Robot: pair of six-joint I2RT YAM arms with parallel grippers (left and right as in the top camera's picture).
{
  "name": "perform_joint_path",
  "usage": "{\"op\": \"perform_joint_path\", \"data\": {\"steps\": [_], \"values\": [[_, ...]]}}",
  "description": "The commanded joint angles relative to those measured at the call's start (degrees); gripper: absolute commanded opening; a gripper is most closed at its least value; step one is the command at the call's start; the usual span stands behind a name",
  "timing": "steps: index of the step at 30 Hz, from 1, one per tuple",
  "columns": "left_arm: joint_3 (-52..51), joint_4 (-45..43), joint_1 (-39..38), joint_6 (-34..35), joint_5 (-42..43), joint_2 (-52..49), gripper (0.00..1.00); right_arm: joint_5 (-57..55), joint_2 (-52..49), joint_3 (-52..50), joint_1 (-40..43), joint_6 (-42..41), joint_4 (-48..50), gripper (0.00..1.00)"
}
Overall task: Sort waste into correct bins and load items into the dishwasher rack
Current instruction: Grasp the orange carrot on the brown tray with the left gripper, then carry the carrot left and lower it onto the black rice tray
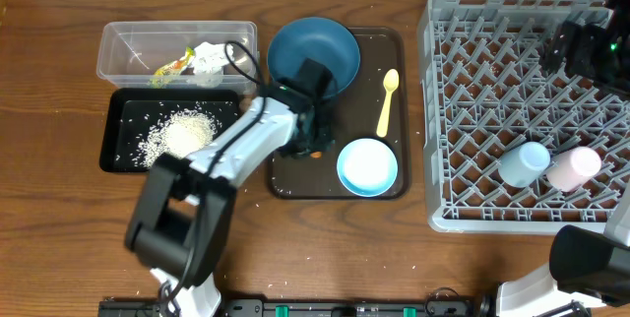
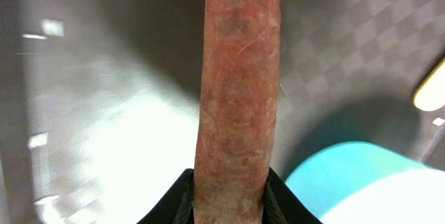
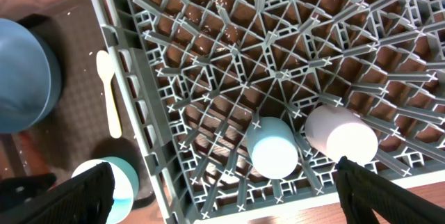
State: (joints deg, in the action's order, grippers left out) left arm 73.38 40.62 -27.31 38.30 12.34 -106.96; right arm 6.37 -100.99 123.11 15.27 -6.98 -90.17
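My left gripper (image 1: pixel 313 142) is down on the brown serving tray (image 1: pixel 288 181), between the big dark-blue bowl (image 1: pixel 313 51) and the small pale-blue bowl (image 1: pixel 367 167). Its jaws are pinched in narrowly on the small orange carrot (image 2: pixel 236 92). In the left wrist view the carrot runs straight up from between my two black fingers (image 2: pixel 174 206) and fills the middle of the picture. I cannot tell whether it has cleared the tray's surface. The yellow spoon (image 1: pixel 388 100) lies on the same tray, to the right of the dark-blue bowl. Left of that tray, the clear tub (image 1: pixel 123 39) holds crumpled white tissue (image 1: pixel 209 59) and a yellow-green wrapper (image 1: pixel 169 69). On the tub's side nearer me, the black tray (image 1: pixel 120 155) holds a heap of white rice (image 1: pixel 182 132). My right gripper (image 1: pixel 579 46) hangs over the far part of the grey dishwasher rack (image 1: pixel 463 110), jaws spread wide with nothing between them. In the rack's near part the light-blue cup (image 1: pixel 524 162) and the pink cup (image 1: pixel 574 167) sit just beside each other.
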Motion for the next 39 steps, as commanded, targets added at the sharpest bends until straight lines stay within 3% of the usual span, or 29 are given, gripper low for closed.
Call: {"op": "perform_joint_path", "data": {"steps": [1, 11, 20, 26, 29, 33, 39], "values": [[-0.35, 2.89, 2.93, -4.00, -0.74, 5.68, 0.22, -0.15, -0.26, -0.24, 0.04, 0.39, -0.09, 0.99], [-0.35, 8.83, 9.09, -3.87, -7.15, 11.76, 0.21, -0.15, -0.26, -0.24, 0.04, 0.37, -0.09, 0.99], [-0.37, 8.85, 20.74, 6.56, -10.10, 11.74, 0.20, -0.15, -0.26, -0.24, 0.04, 0.37, -0.31, 0.99], [-0.92, 7.04, 28.74, 18.64, -16.50, 10.91, 0.21, -0.13, -0.26, -0.24, 0.04, 0.37, -0.11, 0.99], [-1.18, 5.38, 30.32, 21.42, -16.46, 9.64, 0.22, -0.15, -0.26, -0.24, 0.04, 0.37, -0.11, 0.99], [-1.18, 5.35, 30.91, 26.01, -16.50, 7.30, 0.31, -0.15, -0.26, -0.24, 0.04, 0.37, -0.44, 0.99], [-1.18, 5.35, 30.99, 26.97, -16.48, 4.37, 0.32, -0.15, -0.26, -0.24, 0.04, 0.39, -0.46, 0.99]]}}
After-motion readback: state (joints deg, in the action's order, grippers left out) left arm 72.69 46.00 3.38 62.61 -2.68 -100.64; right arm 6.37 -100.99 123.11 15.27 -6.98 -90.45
